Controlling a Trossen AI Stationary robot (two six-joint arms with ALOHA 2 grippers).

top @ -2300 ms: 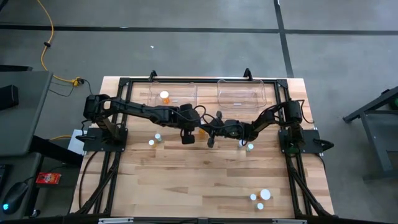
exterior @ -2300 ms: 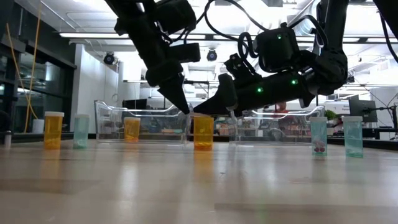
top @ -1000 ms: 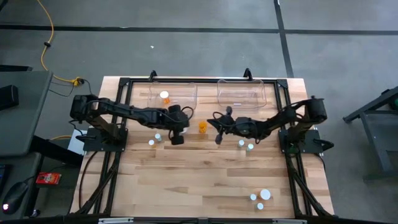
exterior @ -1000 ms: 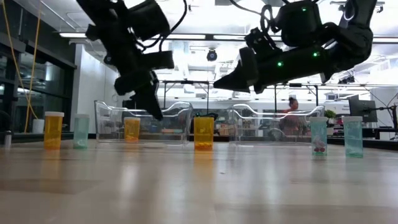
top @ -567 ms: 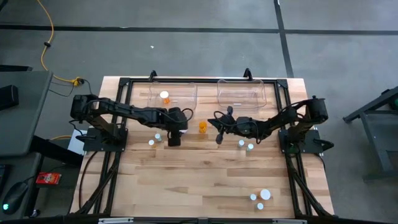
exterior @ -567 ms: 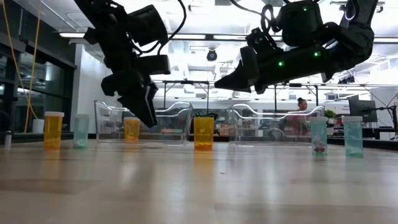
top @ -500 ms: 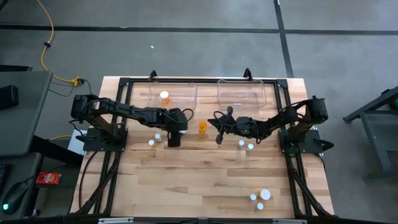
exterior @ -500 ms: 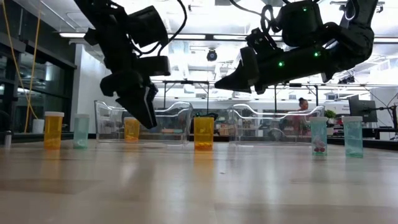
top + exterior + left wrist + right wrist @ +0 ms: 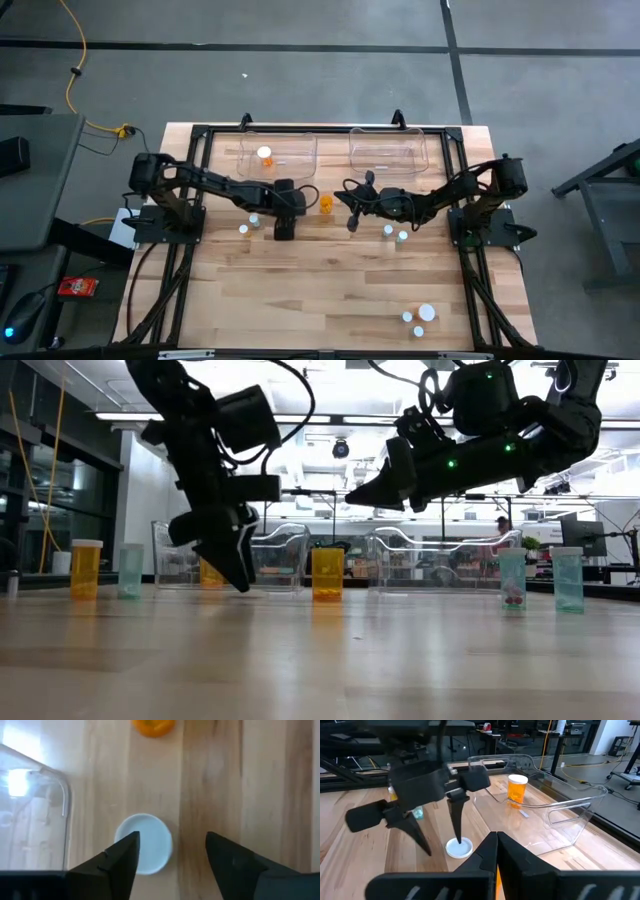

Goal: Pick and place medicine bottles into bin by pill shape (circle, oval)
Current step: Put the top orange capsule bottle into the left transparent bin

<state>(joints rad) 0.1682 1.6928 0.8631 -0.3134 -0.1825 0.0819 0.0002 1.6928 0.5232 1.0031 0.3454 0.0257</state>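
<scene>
We see the left claw (image 9: pixel 283 228) low over the surface (image 9: pixel 330 290), pointing down with its fingers (image 9: pixel 120 865) spread apart and holding nothing. Between and below those fingers, in the left wrist view, lies a round white cap (image 9: pixel 144 843) flat on the wood; we cannot tell whether a bottle sits under it. In the right wrist view the same cap (image 9: pixel 459 848) lies just under the left claw's tips. An orange bottle (image 9: pixel 325 205) stands just right of the left claw and slightly farther back, between the two claws.

The right claw (image 9: pixel 350 222) hangs above the surface right of that orange bottle, its fingers pressed together and empty.

Farther out, two small white-capped bottles (image 9: pixel 250 224) stand left of the left claw, and two more (image 9: pixel 396 233) stand right of the right claw. Along the far edge sit two clear bins: the left bin (image 9: pixel 277 151) holds one orange bottle with a white cap (image 9: pixel 264 155), and the right bin (image 9: pixel 388 147) shows nothing inside. Near the front right corner we see a loose white cap (image 9: pixel 427 313) with two small bottles (image 9: pixel 412 323) beside it.
</scene>
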